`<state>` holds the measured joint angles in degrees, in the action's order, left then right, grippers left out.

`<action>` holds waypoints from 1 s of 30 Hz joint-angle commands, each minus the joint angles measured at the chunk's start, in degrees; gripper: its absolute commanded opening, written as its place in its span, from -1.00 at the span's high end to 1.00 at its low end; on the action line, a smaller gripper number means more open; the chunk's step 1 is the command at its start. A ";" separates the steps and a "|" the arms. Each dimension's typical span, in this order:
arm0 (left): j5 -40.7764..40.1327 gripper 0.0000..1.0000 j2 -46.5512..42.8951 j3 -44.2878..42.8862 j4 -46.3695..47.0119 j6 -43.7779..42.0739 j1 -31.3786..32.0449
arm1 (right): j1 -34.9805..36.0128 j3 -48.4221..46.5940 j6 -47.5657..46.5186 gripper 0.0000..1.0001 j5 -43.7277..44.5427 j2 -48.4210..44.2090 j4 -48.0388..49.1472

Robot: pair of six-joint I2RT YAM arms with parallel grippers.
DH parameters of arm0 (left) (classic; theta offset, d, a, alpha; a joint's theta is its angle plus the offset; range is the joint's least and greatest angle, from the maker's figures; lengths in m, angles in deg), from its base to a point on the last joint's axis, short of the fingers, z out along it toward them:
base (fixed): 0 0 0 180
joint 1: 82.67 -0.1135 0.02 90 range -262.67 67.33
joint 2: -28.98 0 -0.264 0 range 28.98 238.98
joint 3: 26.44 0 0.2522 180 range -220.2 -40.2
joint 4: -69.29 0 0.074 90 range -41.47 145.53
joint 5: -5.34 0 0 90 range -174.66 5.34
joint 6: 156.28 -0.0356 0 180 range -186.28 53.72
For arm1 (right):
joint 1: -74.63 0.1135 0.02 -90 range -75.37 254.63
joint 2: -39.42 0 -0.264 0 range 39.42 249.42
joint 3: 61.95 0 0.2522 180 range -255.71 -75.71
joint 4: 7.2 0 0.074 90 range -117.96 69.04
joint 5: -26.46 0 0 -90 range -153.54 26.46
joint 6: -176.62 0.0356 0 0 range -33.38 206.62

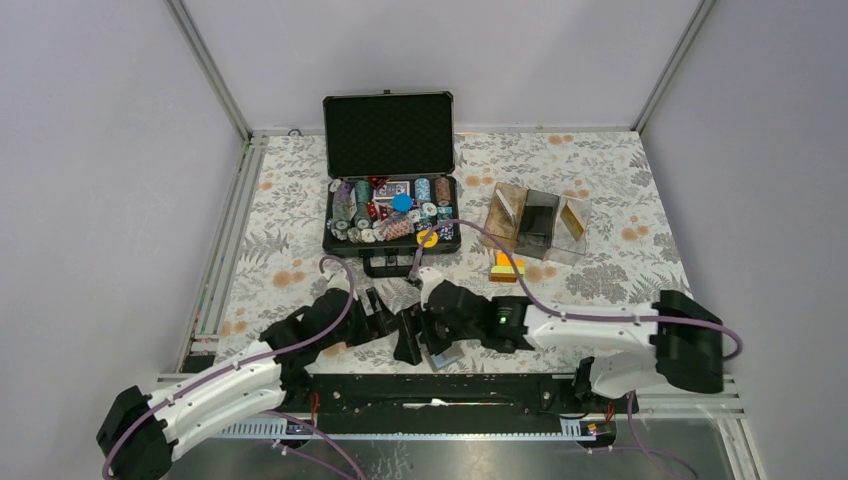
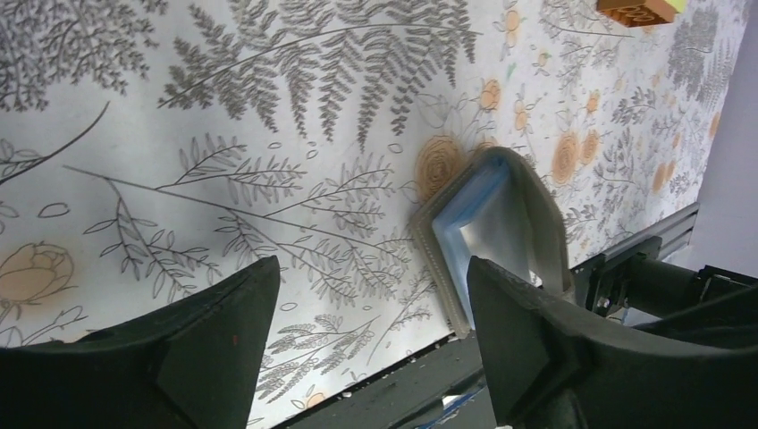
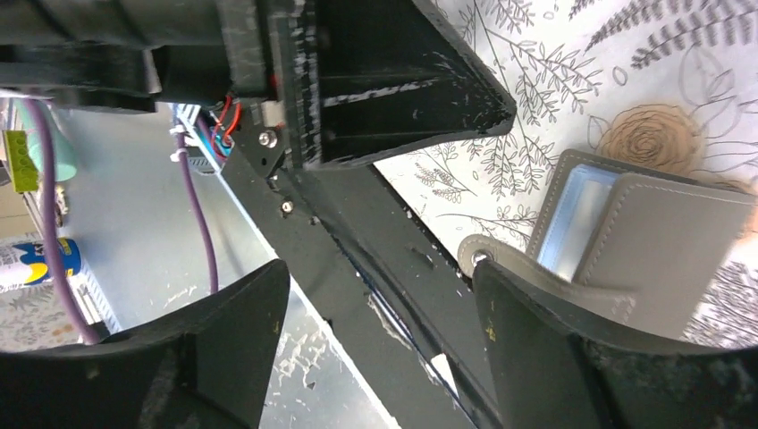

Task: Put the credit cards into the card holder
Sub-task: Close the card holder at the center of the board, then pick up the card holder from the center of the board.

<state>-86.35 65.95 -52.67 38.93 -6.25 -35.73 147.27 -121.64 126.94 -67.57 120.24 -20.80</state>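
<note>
The grey card holder [image 1: 450, 354] lies half folded at the table's near edge, and a light blue inner panel shows in the left wrist view [image 2: 487, 223]. My left gripper [image 1: 406, 340] hovers open just left of it, nothing between its fingers [image 2: 371, 308]. My right gripper [image 1: 433, 328] is also open and empty [image 3: 380, 308], with the card holder [image 3: 661, 241] lying by its right finger and its snap tab near the fingertip. The credit cards [image 1: 507, 267], an orange and yellow stack, lie farther back on the cloth; their orange edge [image 2: 639, 9] shows in the left wrist view.
An open black chip case [image 1: 390, 190] full of chips stands at the back. A clear brownish acrylic box [image 1: 535, 225] sits to its right. The black mounting rail [image 1: 450, 390] runs along the near edge, right under both grippers.
</note>
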 commanded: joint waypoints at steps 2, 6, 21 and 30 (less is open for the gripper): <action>0.42 -0.65 1.54 -4.99 2.99 -3.86 -0.27 | -0.52 -2.88 -6.34 -0.75 5.23 -11.06 -8.46; 0.99 -0.68 2.69 -5.72 4.09 -4.15 -0.27 | -5.51 -1.56 -6.11 -0.67 10.29 -16.87 -13.79; 7.03 -0.77 8.16 -5.90 10.67 -3.51 -0.19 | -14.99 12.53 -4.68 -0.46 -3.54 -10.29 -1.97; 9.61 -0.86 12.67 -5.03 15.80 -3.35 0.24 | -14.73 14.25 -4.27 -0.55 -4.23 -5.00 2.89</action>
<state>-78.68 76.71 -56.32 49.44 -9.42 -35.71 132.34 -107.37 122.89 -70.76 112.81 -21.26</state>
